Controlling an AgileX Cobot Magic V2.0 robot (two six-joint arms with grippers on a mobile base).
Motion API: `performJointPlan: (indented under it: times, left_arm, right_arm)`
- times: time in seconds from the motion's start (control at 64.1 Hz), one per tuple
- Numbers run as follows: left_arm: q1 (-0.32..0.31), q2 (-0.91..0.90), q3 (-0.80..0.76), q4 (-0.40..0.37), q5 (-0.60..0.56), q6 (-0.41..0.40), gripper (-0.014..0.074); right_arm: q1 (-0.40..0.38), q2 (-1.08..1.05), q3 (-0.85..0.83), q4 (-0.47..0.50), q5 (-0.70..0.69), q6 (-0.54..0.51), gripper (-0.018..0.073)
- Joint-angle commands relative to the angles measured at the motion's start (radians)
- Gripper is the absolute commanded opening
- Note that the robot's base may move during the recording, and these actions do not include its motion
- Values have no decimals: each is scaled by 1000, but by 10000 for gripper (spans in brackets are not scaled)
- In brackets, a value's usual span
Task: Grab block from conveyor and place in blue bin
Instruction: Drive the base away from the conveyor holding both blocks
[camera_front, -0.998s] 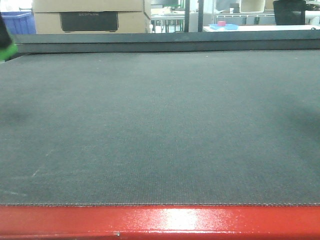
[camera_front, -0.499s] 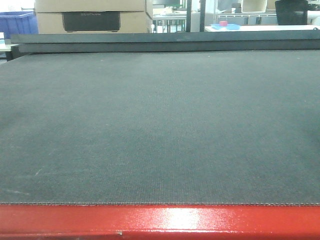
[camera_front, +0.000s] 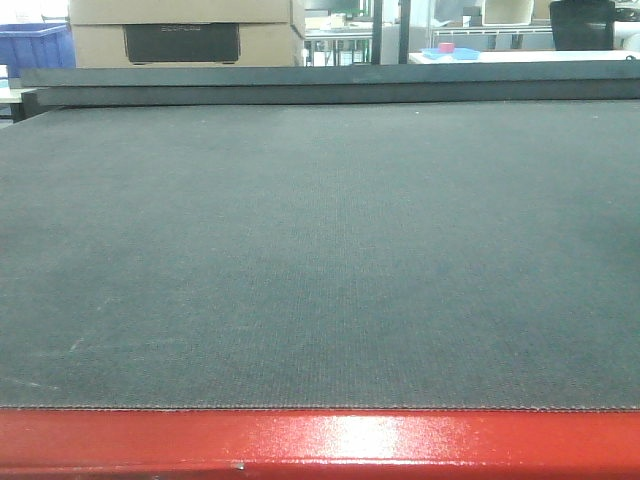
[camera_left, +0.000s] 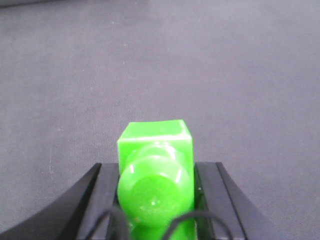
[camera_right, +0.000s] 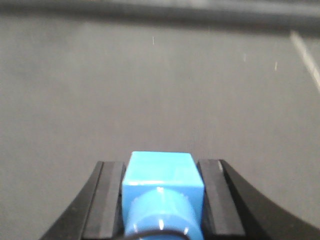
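Starting at the left: the left gripper (camera_left: 156, 167) is clamped on a green block (camera_left: 155, 145), black fingers (camera_left: 102, 200) tight against both its sides. The round stud points back towards the wrist camera, and nothing but grey belt lies beneath.

Over to the right, and here is the piece that matters. The right gripper (camera_right: 162, 165) has the blue block (camera_right: 162, 172) pinched squarely between its pads, so the block is off the belt and in the grip, not waiting to be picked. It sits centred between the jaws, its stud turned back along the fingers, its far face level. The wrist looks down over the conveyor belt (camera_front: 320, 250), towards the dark far rail.

So the coming move turns on where the bin lies. From the front, the belt is bare down to the red frame (camera_front: 320, 440), and neither arm shows. At far left, past the belt and beside a cardboard box (camera_front: 180, 30), stands a blue crate (camera_front: 35, 45). That may be the bin, though it is too cropped to be sure. If so, the right arm would have to carry far and leftward across the belt.
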Motion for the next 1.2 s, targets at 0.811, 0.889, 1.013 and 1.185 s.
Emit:
performJointPlan:
  times: [0.811, 0.889, 1.013, 1.185]
  left_arm:
    - [-7, -14, 3, -11, -76, -4, -111]
    - [-7, -14, 3, -11, -79, -4, -111]
    - [-7, -14, 3, -11, -79, -4, -111]
    - [-7, -14, 3, -11, -79, -4, -111]
  right_arm:
    - [7, -4, -26, -9, -15, -10, -162]
    - [7, -4, -26, -9, -15, -10, -162]
    - [7, -4, -26, -9, -15, -10, -162]
    - [7, -4, -26, -9, -15, -10, -162]
